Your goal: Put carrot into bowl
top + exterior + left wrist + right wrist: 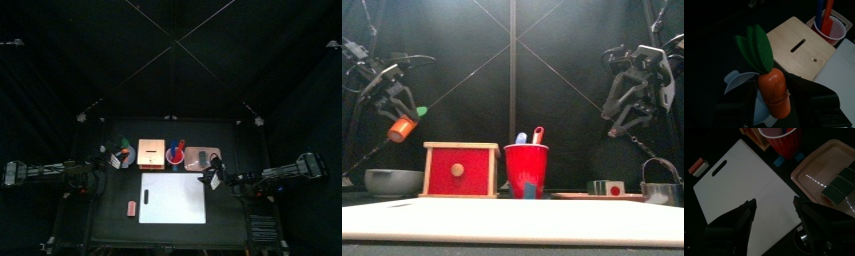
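Nearest in my front view: white board (502, 222) across the foreground, then the bowl (393, 181) sitting low at the table's left, next to the red-fronted wooden box (461, 169), with the red cup (527, 170) just right of that. Above and behind the bowl, the left gripper (398, 112) is up in the air clamped on the carrot (402, 127), so the jaws stand fairly wide but on the carrot, not free. Left wrist view confirms: carrot (774, 93) sits between the jaws, leaves fanned away from the camera, pale bowl rim (737, 80) peeking out directly behind it. Key relation: I judge the carrot is roughly over the bowl, well clear of the rim in height; long axis is tilted, orange tip low, green end up toward the box side. So the next move looks like a lowering, then release; risk is a tip-first drop bouncing off the rim. Right gripper (774, 210) is parked high on the far right, jaws apart and empty over the board and tray (821, 168). Right arm is the nearer one.
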You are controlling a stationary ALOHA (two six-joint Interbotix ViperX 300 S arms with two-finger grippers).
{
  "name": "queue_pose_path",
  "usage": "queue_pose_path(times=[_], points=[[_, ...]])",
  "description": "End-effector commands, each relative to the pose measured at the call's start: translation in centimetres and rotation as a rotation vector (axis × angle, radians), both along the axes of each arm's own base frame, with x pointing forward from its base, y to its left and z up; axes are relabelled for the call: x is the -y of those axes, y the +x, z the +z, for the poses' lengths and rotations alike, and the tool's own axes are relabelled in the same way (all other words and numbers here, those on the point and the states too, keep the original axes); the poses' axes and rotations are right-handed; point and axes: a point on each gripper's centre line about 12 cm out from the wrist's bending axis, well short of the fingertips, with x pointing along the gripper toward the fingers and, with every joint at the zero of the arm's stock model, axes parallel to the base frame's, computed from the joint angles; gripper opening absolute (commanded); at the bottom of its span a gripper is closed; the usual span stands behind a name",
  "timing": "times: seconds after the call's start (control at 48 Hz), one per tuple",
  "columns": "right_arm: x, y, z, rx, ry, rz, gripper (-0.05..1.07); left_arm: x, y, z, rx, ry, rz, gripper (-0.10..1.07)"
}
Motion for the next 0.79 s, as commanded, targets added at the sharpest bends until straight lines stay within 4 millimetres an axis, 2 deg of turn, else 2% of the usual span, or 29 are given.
queue_pose_path(times=[0.0,0.167,0.354,0.521,0.771], points=[[0.0,0.4,0.9,0.028,0.009,-0.005,0.93,-1.3,0.1,-0.5,0.013,-0.014,0.028,0.62],[0.0,0.3,0.7,0.023,0.019,-0.012,0.93,-3.0,-0.7,-3.2,-0.022,-0.073,0.089,0.62],[0.0,0.3,0.7,0.022,0.023,-0.014,0.93,-3.6,-0.7,-5.3,-0.072,-0.113,0.084,0.63],[0.0,0.2,0.5,0.018,0.027,-0.015,0.93,-3.6,-0.7,-6.0,-0.105,-0.128,0.084,0.71],[0.0,0.1,0.3,0.012,0.032,-0.018,0.93,-3.7,-0.6,-5.8,-0.108,-0.107,0.069,0.91]])
